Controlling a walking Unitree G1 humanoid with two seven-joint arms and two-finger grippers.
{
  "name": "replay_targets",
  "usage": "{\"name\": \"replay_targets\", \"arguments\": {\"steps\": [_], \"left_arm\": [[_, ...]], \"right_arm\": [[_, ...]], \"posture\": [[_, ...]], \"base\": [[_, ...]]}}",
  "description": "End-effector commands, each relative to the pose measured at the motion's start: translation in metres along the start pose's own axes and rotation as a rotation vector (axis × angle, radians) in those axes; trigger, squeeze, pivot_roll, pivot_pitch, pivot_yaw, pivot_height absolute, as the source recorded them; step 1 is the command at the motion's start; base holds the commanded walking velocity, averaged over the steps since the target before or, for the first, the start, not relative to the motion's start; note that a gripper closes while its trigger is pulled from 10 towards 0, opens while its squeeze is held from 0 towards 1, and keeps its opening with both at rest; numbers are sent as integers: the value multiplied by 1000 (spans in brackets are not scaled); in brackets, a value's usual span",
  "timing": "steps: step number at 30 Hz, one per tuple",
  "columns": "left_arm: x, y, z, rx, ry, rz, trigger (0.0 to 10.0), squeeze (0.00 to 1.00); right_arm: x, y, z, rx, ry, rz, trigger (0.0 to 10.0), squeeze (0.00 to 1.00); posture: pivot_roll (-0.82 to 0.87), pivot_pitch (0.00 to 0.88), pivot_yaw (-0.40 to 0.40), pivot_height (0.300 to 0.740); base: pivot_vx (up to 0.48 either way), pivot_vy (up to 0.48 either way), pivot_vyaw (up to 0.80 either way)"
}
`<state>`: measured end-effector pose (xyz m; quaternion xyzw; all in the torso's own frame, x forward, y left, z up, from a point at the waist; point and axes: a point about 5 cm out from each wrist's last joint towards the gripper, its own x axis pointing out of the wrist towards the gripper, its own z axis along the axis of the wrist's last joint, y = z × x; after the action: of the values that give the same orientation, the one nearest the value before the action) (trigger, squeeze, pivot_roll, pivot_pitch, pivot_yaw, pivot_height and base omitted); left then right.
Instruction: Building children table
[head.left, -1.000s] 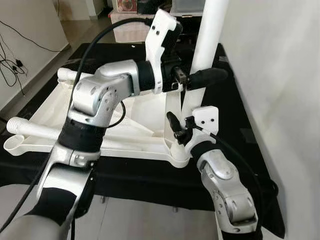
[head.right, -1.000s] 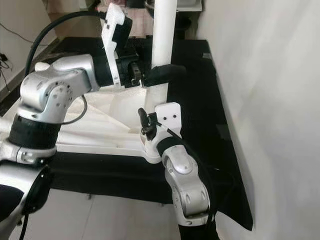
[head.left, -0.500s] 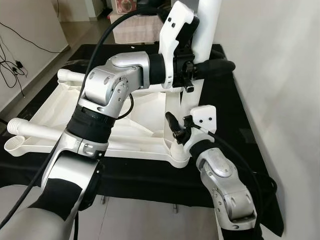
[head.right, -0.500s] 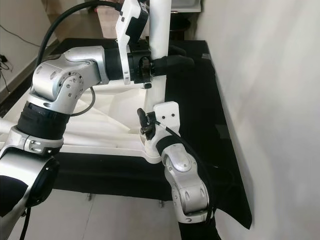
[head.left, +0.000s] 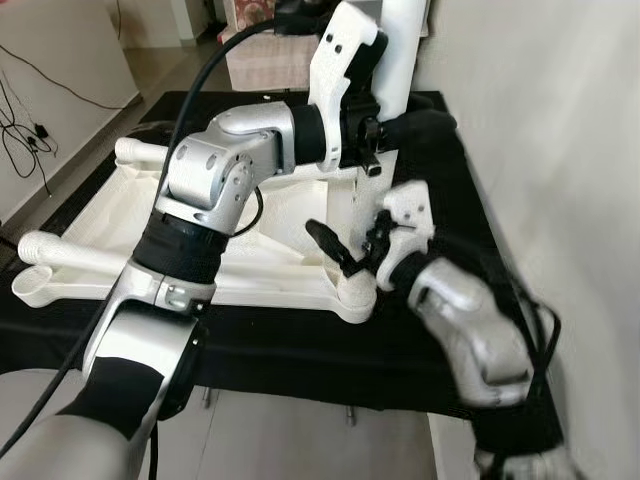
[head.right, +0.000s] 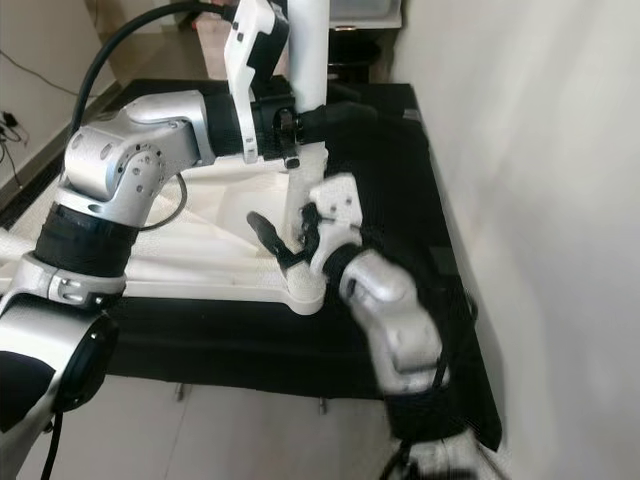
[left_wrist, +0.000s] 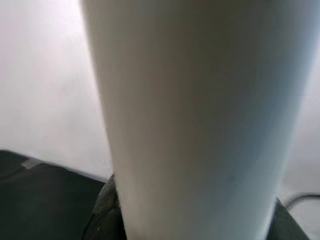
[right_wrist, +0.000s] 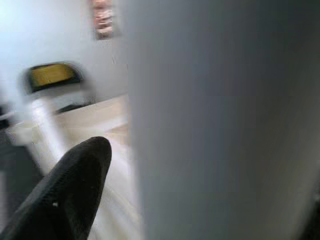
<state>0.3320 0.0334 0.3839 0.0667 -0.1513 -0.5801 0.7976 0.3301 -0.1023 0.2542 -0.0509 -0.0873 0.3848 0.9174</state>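
Note:
The white children's table (head.left: 120, 225) lies upside down on a black cloth. One white table leg (head.left: 403, 45) stands upright at its near right corner socket (head.left: 352, 292). High on that leg my left gripper (head.left: 402, 128) is shut around it; the left wrist view has the leg (left_wrist: 200, 125) very close between dark fingers. Down by the base, my right gripper (head.left: 356, 248) is open, with one black finger (head.left: 328, 243) spread out to the left of the leg. In the right wrist view that finger (right_wrist: 70, 185) stands apart from the leg (right_wrist: 225, 125). The right arm is blurred.
Two more white legs (head.left: 75, 252) (head.left: 140, 150) stick out of the table's left side. A white wall (head.left: 560, 150) runs close along the right. The black cloth (head.left: 290, 355) ends near me, with floor below. Cables (head.left: 25, 130) hang against the wall at the left.
My right arm has swung up and outward and is blurred, its finger now spread left of the leg's base. The left gripper and the leg have shifted slightly left.

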Motion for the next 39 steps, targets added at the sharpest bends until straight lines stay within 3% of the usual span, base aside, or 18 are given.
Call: {"name": "replay_targets", "arguments": {"steps": [1,4,5,6,8,10,20,23,26,30,35,36,37,38,39], "left_arm": [[4,-7,-5,-10,12,-43,0,0],[5,-7,-5,-12,11,-45,0,0],[5,-8,-4,-16,7,-48,0,0],[5,-8,-4,-16,7,-48,0,0],[7,-11,-3,-24,-2,-52,0,0],[7,-12,-2,-29,-6,-51,0,0],[6,-15,4,-66,-59,-97,0,0],[-3,-27,19,-60,-118,-323,0,0],[-4,-30,21,-59,-126,-357,0,0],[-6,-37,23,-66,-139,-493,0,0],[-3,-39,22,-77,-151,-527,0,0],[2,-38,22,-82,-161,-528,0,0],[10,-38,22,-87,-170,-523,0,0],[21,-39,21,-91,-176,-520,0,0],[21,-39,21,-91,-176,-520,0,0]], "right_arm": [[6,8,2,7,-2,142,10000,753],[7,6,4,-13,14,195,10000,753],[6,8,5,-55,28,283,10000,0],[6,8,5,-55,28,283,10000,0],[8,10,1,-87,96,462,10000,0],[9,11,-4,-89,137,531,10000,0],[18,9,-11,-39,173,619,10000,0],[20,15,-15,11,207,690,10000,0],[20,16,-16,17,214,702,10000,0],[23,26,-22,63,239,717,10000,0],[24,30,-22,88,213,721,10000,0],[25,32,-21,96,198,719,3882,0],[26,33,-20,100,182,716,0,0],[26,34,-20,105,163,716,0,0],[26,34,-20,105,163,716,0,0]], "posture": [[-2,122,23,740],[-2,122,23,740],[2,134,18,740],[2,134,18,740],[12,153,7,740],[19,161,2,740],[23,168,-11,740],[19,162,-19,740],[19,162,-19,740],[20,151,-24,740],[17,149,-23,740],[16,149,-22,740],[12,145,-20,740],[12,144,-19,740],[12,144,-19,740]], "base": [[0,0,0],[0,0,0],[0,0,0],[0,0,0],[0,0,0],[0,0,0],[0,0,0],[0,0,0],[0,0,0],[0,0,0],[0,0,0],[0,0,0],[0,0,0],[0,0,0],[0,0,0]]}}
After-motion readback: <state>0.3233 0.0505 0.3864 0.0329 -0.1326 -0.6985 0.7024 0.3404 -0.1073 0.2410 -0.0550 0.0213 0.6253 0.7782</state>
